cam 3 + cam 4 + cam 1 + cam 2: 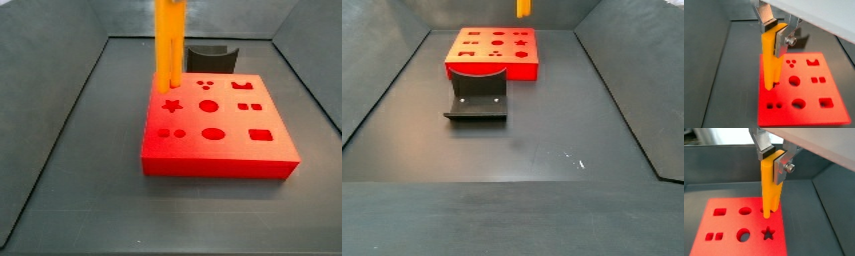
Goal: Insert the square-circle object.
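Observation:
My gripper is shut on the upper end of the square-circle object, a long orange-yellow bar that hangs upright. It shows the same way in a wrist view, with the bar between the silver fingers. The bar's lower end is over the flat red block with shaped holes, near one edge and beside a round hole. In a side view the bar comes down at the block's far left corner, by the star hole. I cannot tell if it touches.
A dark fixture with a curved notch stands right behind the red block, and also shows in a side view. Grey sloping walls enclose the dark floor. In one side view only the bar's tip shows above the block.

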Controlling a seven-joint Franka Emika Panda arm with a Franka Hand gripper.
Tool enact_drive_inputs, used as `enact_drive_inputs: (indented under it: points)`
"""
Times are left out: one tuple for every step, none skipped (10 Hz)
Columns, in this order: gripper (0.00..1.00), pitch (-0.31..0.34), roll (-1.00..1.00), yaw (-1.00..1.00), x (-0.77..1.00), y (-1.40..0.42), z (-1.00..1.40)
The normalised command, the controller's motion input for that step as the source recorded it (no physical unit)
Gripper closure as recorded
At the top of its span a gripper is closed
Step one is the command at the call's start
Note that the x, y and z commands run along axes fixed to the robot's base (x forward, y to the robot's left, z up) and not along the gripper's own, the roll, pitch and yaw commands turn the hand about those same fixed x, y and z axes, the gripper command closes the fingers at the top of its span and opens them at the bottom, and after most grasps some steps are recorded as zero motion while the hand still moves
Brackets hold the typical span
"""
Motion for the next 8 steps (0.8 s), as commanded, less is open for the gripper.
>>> enact_drive_inputs:
  points:
    - [1.00, 0.011, 0.08, -1.00, -0.01, -0.06, -0.57]
    - [1.00, 0.030, 0.09, -1.00, -0.04, 0.00, -0.45]
    - [1.00, 0.037, 0.10, -1.00, -0.05, 0.00, -0.43]
    - [1.00, 0.060, 0.12, -0.97, -0.07, -0.07, -0.02]
    - [1.00, 0.000, -0.01, -1.00, 0.00, -0.01, 0.29]
    - [1.00, 0.000, -0.06, -1.00, 0.01, 0.00, 0.31]
    - [1.00, 0.000, -0.15, -0.98, 0.04, 0.00, 0.26]
    - [1.00, -0.061, -0.14, -0.98, 0.01, 0.00, 0.12]
